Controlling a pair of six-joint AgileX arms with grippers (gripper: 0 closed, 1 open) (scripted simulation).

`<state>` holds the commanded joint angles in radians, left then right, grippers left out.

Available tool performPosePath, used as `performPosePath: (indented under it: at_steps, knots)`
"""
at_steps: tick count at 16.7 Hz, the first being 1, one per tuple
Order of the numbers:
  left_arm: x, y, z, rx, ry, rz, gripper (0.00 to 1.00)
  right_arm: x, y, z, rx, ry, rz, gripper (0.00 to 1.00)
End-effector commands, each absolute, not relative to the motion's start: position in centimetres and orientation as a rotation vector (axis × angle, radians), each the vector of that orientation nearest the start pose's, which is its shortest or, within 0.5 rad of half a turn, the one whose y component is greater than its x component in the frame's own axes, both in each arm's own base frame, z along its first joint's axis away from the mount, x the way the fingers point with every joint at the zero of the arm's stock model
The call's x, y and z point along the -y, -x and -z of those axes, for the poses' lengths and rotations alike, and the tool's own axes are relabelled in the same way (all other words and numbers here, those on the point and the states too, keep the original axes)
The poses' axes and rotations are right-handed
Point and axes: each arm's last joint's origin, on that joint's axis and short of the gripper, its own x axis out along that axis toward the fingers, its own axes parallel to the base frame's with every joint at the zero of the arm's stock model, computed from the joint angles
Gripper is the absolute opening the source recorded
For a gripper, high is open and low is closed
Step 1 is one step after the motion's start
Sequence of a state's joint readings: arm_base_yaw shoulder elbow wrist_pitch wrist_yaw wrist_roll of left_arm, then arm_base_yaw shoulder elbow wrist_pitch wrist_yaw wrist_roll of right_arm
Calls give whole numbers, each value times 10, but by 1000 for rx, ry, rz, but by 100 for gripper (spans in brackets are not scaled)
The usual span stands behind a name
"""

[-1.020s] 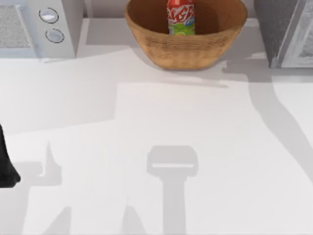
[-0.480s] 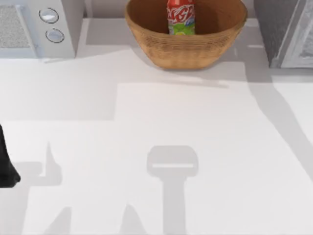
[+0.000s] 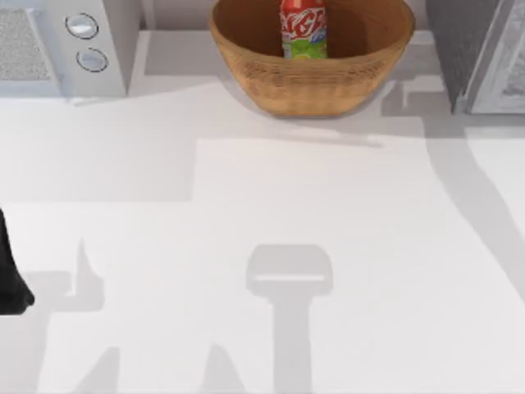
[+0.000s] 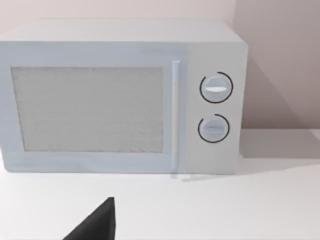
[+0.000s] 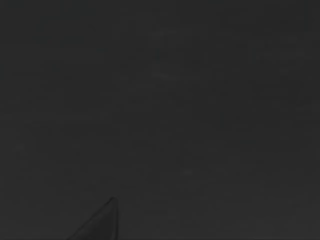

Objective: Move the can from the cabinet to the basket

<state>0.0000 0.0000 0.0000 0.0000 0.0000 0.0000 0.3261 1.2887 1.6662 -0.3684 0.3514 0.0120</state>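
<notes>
left arm [image 3: 10,275]: matte black, smooth rounded bulk, no markings, cables or screws visible
left gripper finger [image 4: 95,225]: flat black wedge tapering to a pointed tip, plain surface
right wrist view: dark; a dim wedge-shaped finger [image 5: 100,222], colour indistinct

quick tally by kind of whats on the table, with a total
cans: 1, the can, upright in the basket
baskets: 1, the basket
cabinets: 1, the cabinet
microwaves: 1, the microwave
total: 4
</notes>
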Motion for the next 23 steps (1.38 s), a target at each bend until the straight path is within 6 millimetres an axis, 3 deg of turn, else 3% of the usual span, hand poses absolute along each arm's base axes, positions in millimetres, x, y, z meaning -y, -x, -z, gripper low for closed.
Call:
performPosePath:
  at_steps: [3,6,12,17,20,23]
  knots:
    - [1,-106,-160,0,0,0,100,-59,-218,-476,6,3,14,100]
    - [1,-106,-160,0,0,0,100,-40,-186,-434,-10,7,14,100]
    - [1,-106,-160,0,0,0,100,-12,-130,-306,-46,9,11,100]
    - [1,-106,-160,0,0,0,100,-2,-108,-206,-30,2,4,100]
    - [1,-106,-160,0,0,0,100,0,-106,-171,-11,0,1,100]
    - [1,-106,-160,0,0,0,100,1,-106,-160,0,0,0,100]
